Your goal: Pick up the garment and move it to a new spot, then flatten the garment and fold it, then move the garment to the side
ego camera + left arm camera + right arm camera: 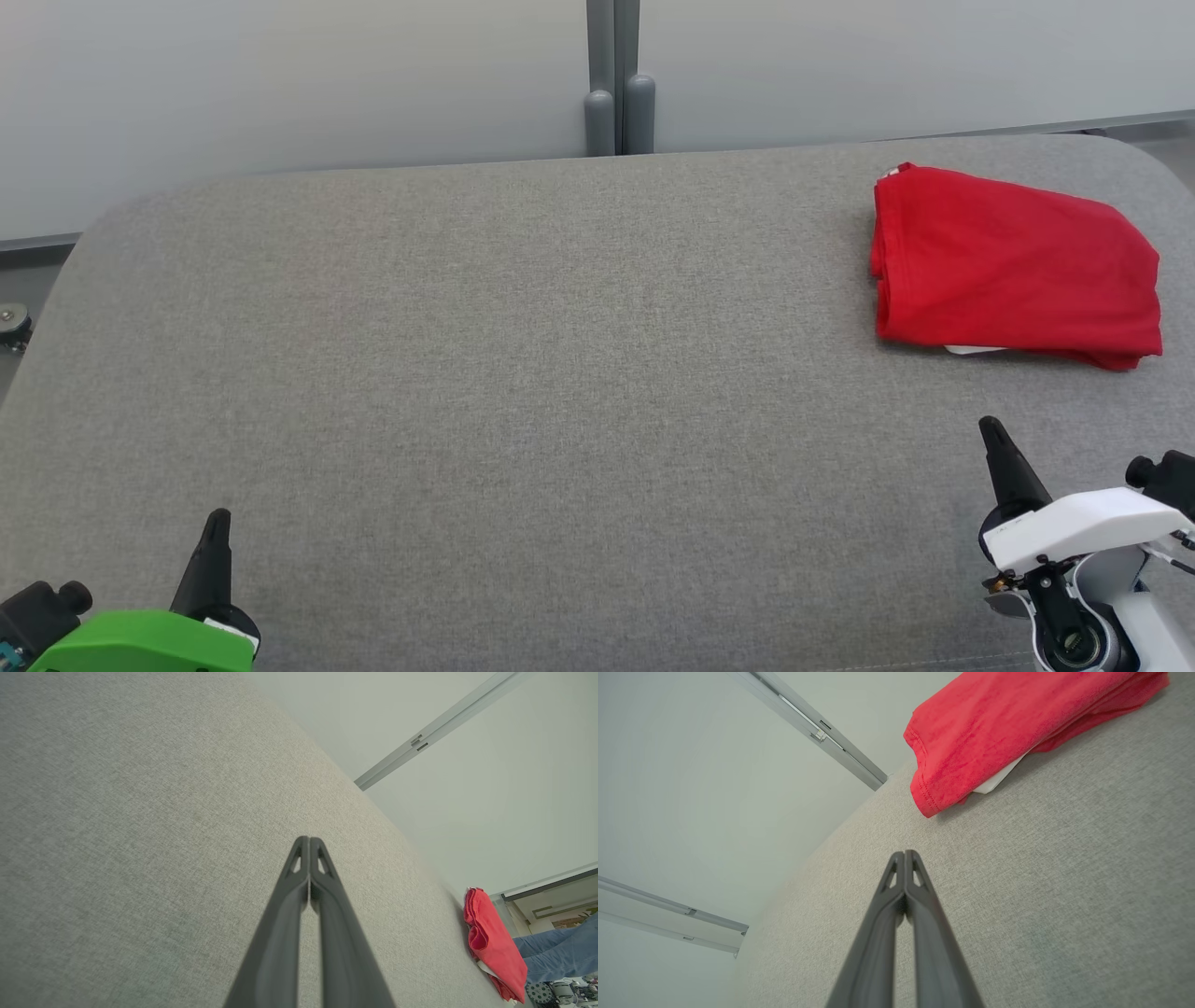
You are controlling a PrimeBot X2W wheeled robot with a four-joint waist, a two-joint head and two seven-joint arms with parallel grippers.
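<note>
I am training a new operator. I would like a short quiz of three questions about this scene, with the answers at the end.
1. True or false: the red garment lies folded at the far right of the gray surface.
2. Of the left gripper and the right gripper, which is nearer the garment?
3. Fill in: the fingers of both grippers are ____ and hold nothing.
Key: 1 true; 2 right gripper; 3 shut.

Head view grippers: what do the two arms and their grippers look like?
Both grippers have long, dark, tapering fingers with triangular cut-outs near the tips. The left gripper sits on a bright green housing, the right gripper on a white housing. Each has a black knob beside it.
</note>
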